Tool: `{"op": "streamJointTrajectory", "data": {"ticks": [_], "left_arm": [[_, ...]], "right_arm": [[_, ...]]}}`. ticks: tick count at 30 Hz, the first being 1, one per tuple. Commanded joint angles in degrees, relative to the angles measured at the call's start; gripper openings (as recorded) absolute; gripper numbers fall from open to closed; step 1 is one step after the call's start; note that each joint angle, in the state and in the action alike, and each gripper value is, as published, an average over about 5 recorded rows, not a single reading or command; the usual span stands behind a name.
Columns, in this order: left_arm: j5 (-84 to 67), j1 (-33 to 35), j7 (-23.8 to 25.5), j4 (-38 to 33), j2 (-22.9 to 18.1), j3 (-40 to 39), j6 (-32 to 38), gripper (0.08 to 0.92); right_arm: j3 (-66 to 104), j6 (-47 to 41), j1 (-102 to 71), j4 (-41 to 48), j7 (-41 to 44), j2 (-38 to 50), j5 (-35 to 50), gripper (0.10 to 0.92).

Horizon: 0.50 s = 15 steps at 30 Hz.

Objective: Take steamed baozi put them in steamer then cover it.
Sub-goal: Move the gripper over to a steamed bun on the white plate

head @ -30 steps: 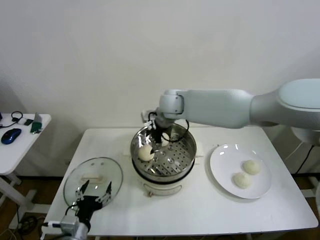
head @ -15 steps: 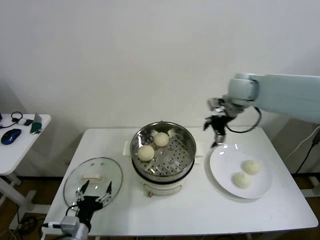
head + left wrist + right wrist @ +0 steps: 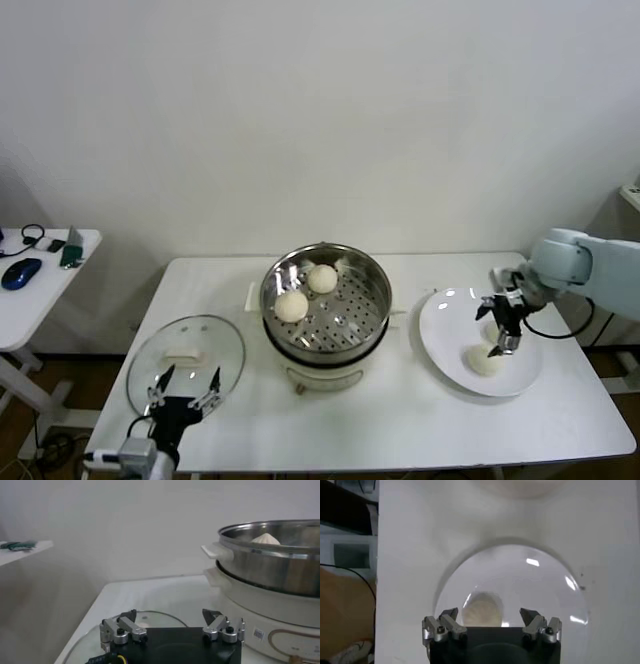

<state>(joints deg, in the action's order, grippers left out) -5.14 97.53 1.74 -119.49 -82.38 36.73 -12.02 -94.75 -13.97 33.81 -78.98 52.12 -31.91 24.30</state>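
Nearest me, at about seven o'clock on the table point(image 3: 400, 430), my left gripper point(image 3: 183, 386) hangs parked over the near edge of the glass lid point(image 3: 187, 360); its fingers are spread wide and hold nothing. The lid lies flat on the table to the left of the steamer, white handle up.

At about four o'clock my right gripper point(image 3: 499, 328) hovers over the white plate point(image 3: 440, 335), fingers fully apart and empty. From its wrist camera I see one bun point(image 3: 481, 609) on the plate just ahead of the fingers point(image 3: 441, 625), lying nearer one of them than the other and not touched. From the head camera, one bun point(image 3: 484, 361) shows just under the fingertips; a second is mostly hidden behind the gripper, so I cannot tell its exact position.

At the centre of the table stands the steamer point(image 3: 326, 345), uncovered. Two buns sit on its perforated tray: one point(image 3: 291, 305) at nine o'clock, the other point(image 3: 322, 278) at about eleven o'clock, close together.

Far off at nine o'clock, a small side table point(image 3: 35, 300) carries a few small items.
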Motion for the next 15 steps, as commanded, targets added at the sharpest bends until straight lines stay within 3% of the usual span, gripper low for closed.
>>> {"op": "streamJointTrajectory", "data": {"ticks": [1,15], "left_arm": [[0.25,0.33,-0.04,0.04,-0.32,0.08,0.17,0.823],[-0.06,0.24,-0.05,0.45,-0.35,1.09,0.35,0.823]], "right_arm": [[10.11,0.14,-13.64,6.71,-0.86,1.37,-6.65,0.823],[13.31,0.60,-17.55,12.67,-0.56,-4.73,-6.37,0.823]]}}
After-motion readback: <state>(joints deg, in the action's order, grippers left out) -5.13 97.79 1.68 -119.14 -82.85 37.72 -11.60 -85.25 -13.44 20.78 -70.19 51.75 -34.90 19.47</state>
